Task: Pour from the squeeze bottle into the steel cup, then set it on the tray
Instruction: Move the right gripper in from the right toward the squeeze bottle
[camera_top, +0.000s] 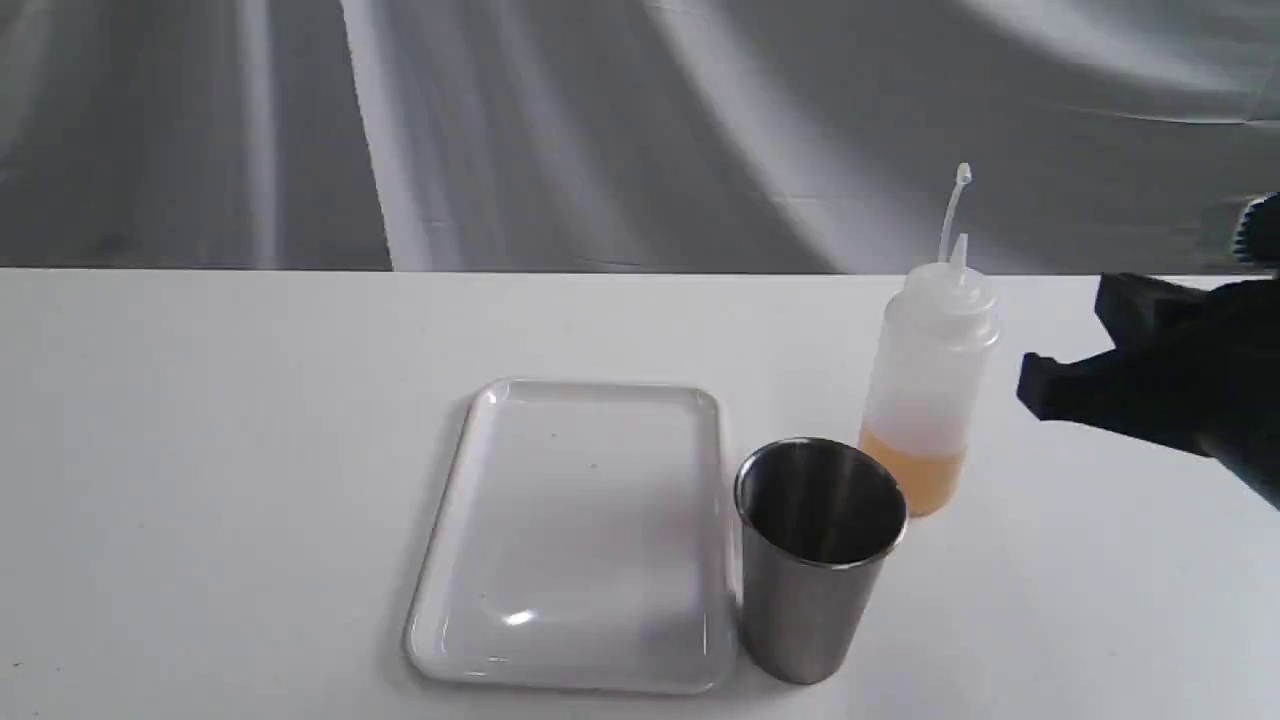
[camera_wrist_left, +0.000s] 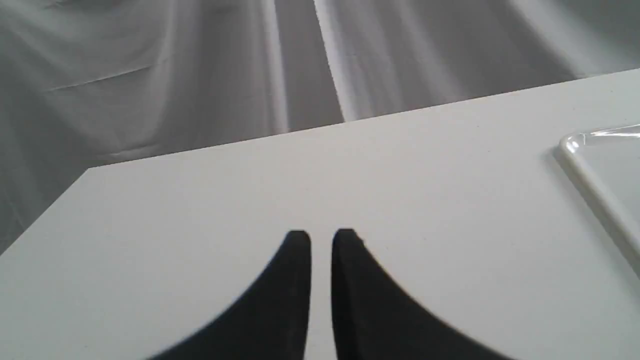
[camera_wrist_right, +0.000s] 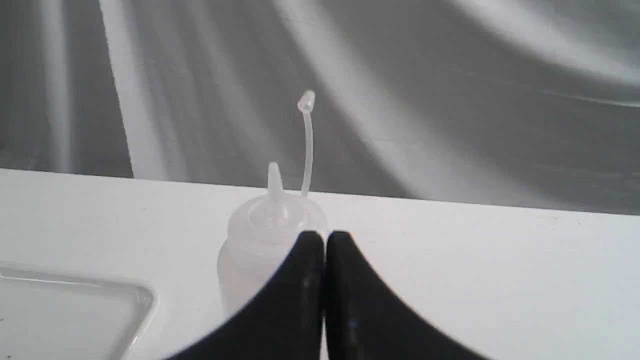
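My right hand (camera_wrist_right: 324, 236), fingers seemingly pressed together near the squeeze bottle (camera_wrist_right: 252, 245), could topple it unless opened first.

- Robotics lab test bench: a plain white worktop (camera_top: 200, 480) stands as a staged set.
- Grey draped cloth backdrop (camera_top: 600, 130) hangs behind it.
- The black right end effector (camera_wrist_right: 325, 240) is poised over the worktop.
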